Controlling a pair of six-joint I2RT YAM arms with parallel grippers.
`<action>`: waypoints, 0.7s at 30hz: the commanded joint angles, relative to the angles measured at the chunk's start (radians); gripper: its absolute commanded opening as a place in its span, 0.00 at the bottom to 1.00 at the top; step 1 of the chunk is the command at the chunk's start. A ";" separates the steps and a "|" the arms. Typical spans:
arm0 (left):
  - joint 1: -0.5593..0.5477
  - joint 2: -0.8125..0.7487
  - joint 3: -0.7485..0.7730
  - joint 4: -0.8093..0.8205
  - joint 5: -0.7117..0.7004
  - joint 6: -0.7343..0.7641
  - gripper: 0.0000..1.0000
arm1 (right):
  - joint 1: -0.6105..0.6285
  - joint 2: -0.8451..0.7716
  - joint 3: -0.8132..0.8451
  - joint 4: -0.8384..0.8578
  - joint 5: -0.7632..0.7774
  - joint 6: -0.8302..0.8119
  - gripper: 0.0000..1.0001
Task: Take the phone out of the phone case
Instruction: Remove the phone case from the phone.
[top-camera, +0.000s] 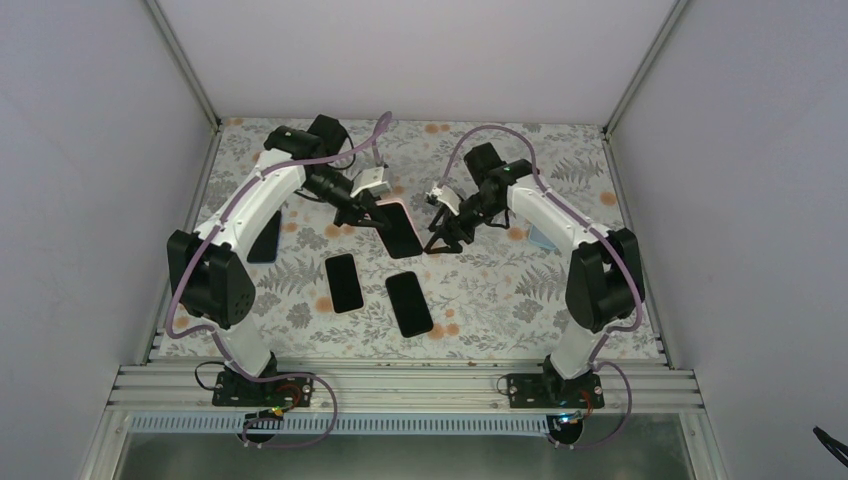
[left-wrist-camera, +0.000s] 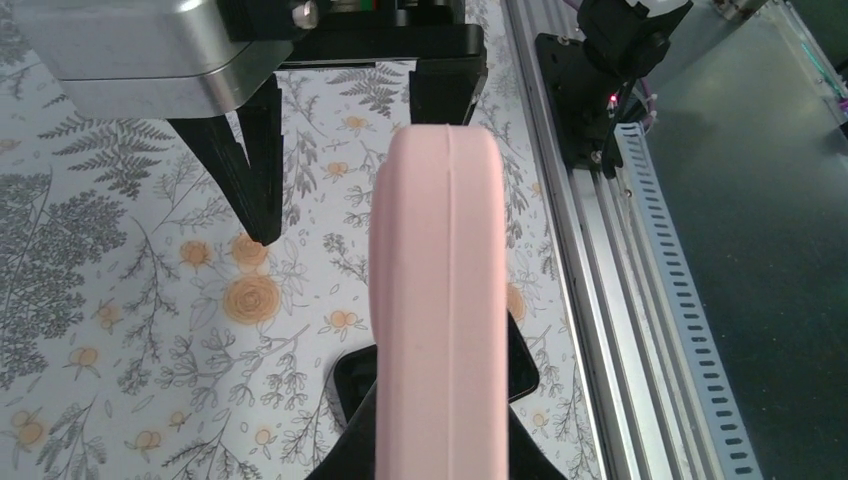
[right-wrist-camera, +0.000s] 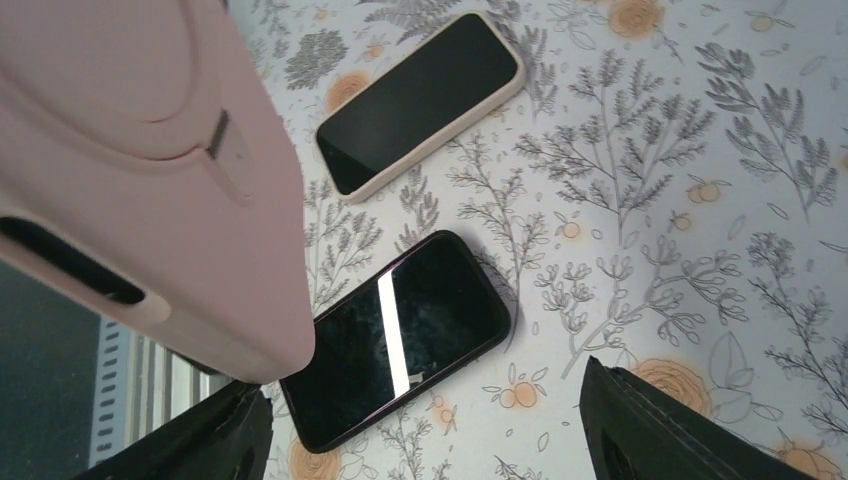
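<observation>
Two left fingers (left-wrist-camera: 348, 392), pink case (left-wrist-camera: 440, 300) clamped between.

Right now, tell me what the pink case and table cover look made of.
The pink case looks like silicone or rubbery plastic: matte, rounded edges, moulded seam. The table cover is probably printed cloth or vinyl: flat floral pattern, little glare.

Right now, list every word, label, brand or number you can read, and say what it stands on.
No text can be read anywhere.
pink phone case: plain, no print showing.
black phone and cream-cased phone: screens dark and blank.
tablecloth: floral pattern only.
</observation>
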 joint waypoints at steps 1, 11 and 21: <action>-0.011 -0.037 0.034 -0.017 0.156 0.009 0.02 | 0.011 0.033 0.041 0.150 0.084 0.126 0.78; -0.018 -0.054 0.002 -0.017 0.202 0.017 0.02 | 0.013 0.072 0.130 0.290 0.238 0.277 0.79; -0.019 -0.028 0.009 -0.017 0.279 0.032 0.02 | 0.020 0.089 0.210 0.294 0.128 0.309 0.82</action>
